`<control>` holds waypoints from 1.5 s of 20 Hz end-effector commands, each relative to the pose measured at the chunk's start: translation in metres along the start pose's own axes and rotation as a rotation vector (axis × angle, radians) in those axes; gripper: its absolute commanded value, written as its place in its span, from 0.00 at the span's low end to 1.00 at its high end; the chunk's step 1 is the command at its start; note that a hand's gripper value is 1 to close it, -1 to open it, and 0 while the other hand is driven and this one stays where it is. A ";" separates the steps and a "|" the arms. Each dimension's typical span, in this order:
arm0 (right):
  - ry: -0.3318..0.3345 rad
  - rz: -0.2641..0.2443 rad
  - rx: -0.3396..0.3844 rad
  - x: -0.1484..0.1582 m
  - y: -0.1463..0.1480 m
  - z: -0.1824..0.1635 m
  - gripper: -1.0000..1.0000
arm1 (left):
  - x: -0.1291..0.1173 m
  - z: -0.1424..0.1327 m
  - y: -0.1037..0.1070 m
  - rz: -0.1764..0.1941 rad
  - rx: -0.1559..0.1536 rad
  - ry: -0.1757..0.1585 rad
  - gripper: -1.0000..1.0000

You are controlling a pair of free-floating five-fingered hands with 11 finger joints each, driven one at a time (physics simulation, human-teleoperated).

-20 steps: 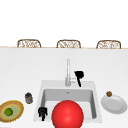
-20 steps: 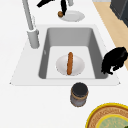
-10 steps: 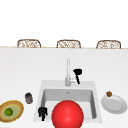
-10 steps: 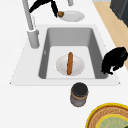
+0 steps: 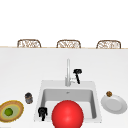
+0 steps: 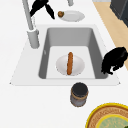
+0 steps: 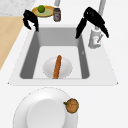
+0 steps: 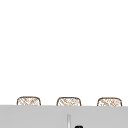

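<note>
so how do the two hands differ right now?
The right hand hangs beside the faucet with long fingers pointing down; the left hand sits at the sink's front-left corner, fingers curled. Both are black and hold nothing.

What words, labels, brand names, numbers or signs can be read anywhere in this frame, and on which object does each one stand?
None: no lettering can be read anywhere.
The jar beside the sink has a band round it that is too blurred to show any text.
The faucet, the plate and the patterned bowl carry no writing.
The right hand is by the faucet, the left hand at the sink's front left corner.
</note>
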 end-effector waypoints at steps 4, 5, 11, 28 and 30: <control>0.042 0.054 0.200 -0.002 -0.006 -0.030 0.00 | 0.000 0.000 0.000 0.000 0.000 0.000 0.50; 0.047 0.060 0.217 -0.002 -0.008 -0.034 0.00 | 0.000 0.000 0.000 0.000 0.000 0.000 0.50; 0.074 0.076 0.338 -0.004 -0.016 -0.061 0.00 | 0.000 0.000 0.000 0.000 0.000 0.000 0.50; 0.042 0.082 0.415 -0.022 0.012 -0.127 1.00 | 0.000 0.000 0.000 0.000 0.000 0.000 0.50; -0.019 0.078 0.465 -0.021 0.014 -0.129 1.00 | 0.000 0.000 0.000 0.000 0.000 0.000 0.50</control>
